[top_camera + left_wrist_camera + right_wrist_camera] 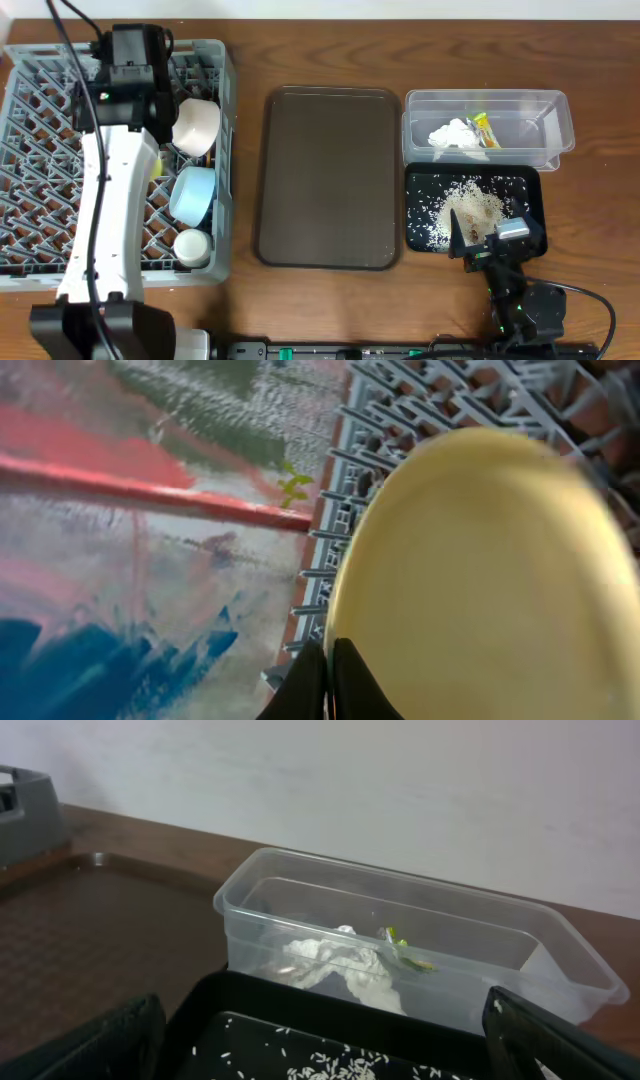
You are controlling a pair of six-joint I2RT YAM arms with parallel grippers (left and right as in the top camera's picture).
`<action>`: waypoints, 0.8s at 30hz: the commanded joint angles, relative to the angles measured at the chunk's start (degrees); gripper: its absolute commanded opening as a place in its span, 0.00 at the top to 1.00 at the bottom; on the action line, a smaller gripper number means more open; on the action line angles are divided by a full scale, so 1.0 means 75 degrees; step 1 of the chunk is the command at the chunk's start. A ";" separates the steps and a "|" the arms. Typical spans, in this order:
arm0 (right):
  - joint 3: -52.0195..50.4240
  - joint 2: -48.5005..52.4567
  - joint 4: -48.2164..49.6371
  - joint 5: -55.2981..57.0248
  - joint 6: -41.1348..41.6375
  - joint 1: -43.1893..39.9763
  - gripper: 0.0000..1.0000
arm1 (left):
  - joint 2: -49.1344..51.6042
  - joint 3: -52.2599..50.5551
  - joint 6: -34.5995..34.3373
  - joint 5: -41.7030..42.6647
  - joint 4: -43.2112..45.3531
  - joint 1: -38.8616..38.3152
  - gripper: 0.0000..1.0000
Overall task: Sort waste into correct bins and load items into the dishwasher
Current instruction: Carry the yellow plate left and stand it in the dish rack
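From above, the grey dish rack [40,200] sat on the left. A white bowl [197,125] and a light blue bowl [192,193] stood inside, along its right side. The left arm [112,190] reached over it. The tissue [452,136] and snack wrapper [485,130] lay in the clear tub [555,120]. Rice scraps [465,208] lay in the black tray [525,190], and the right gripper [482,243] hung at its near edge.

The left wrist view was blurry, but the left gripper [328,682] seemed to pinch the yellow plate [490,580] by its rim, by the rack.

In the right wrist view, the right fingers [95,1042] were spread wide, holding nothing.
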 commanded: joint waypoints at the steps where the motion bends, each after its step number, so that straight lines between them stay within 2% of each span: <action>1: -0.0009 -0.0050 -0.0029 -0.0012 0.0085 -0.0017 0.01 | 0.0160 -0.0032 0.0816 0.0248 0.0096 0.0020 0.94; 6: -0.0009 -0.0050 -0.0029 -0.0012 0.0082 -0.0017 0.01 | 0.0268 -0.0032 0.1751 0.0248 0.0300 0.0105 0.94; 15: -0.0009 -0.0050 -0.0029 -0.0012 0.0082 -0.0017 0.01 | 0.0268 -0.0032 0.1862 0.0289 0.0743 0.0595 0.94; 19: -0.0009 -0.0050 -0.0029 -0.0012 0.0085 -0.0017 0.01 | 0.0268 -0.0032 0.2063 0.1003 0.0787 0.0731 0.94; 24: -0.0009 -0.0050 -0.0029 -0.0012 0.0085 -0.0017 0.01 | 0.0268 -0.0032 0.2063 0.1081 0.0831 0.0734 0.94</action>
